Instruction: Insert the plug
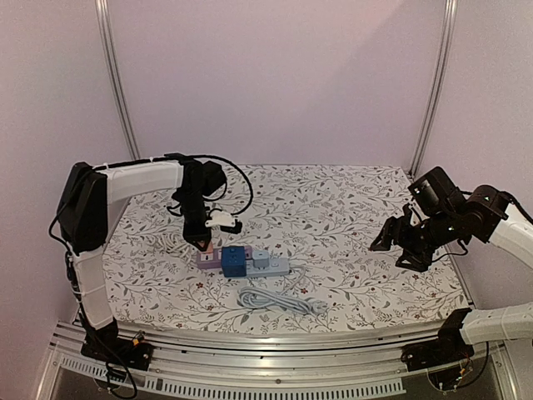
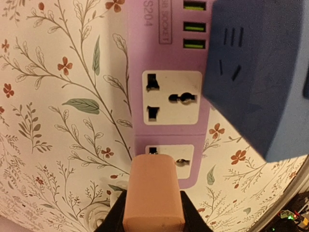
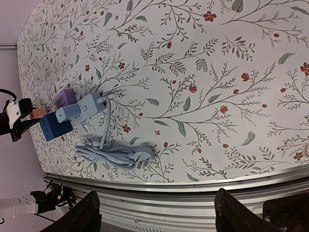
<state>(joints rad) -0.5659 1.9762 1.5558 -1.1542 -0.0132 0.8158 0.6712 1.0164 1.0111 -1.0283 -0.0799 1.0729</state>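
Top external view: the left arm is reaching out from its base at the near left corner, upper link rising, forearm running level toward the middle of the table (image 1: pixel 358 208), and wrist bending straight down. The left gripper (image 1: pixel 200 239) is pointing downward over the left end of the purple power strip (image 1: pixel 210 260).

Left wrist view: the jaws are clamping tightly on the peach-coloured plug (image 2: pixel 153 193), one dark finger (image 2: pixel 113 220) pressing each side of its body. The plug is sitting over the near socket (image 2: pixel 179 160) of the purple strip, its far end overlapping that socket's left half. Whether its pins are entering the holes cannot be told. The next socket (image 2: pixel 171 96) along is lying uncovered, with three green ports (image 2: pixel 194 24) beyond it. A blue cube adapter (image 2: pixel 260 72) is standing on the strip just to the right.

A pale blue power strip (image 1: pixel 268 265) is lying end to end with the purple one, touching the blue cube. Its grey cable (image 1: pixel 279 302) is lying coiled just in front, nearer the arm bases.

The right arm is folding back on itself at the right edge of the table, forearm angling inward and downward. The right gripper (image 1: pixel 395 250) is hanging above the floral cloth, well apart from the strips. Its jaws are standing wide apart and are holding nothing; the right wrist view is showing both fingers (image 3: pixel 89 215) at the bottom corners with bare rail between them.
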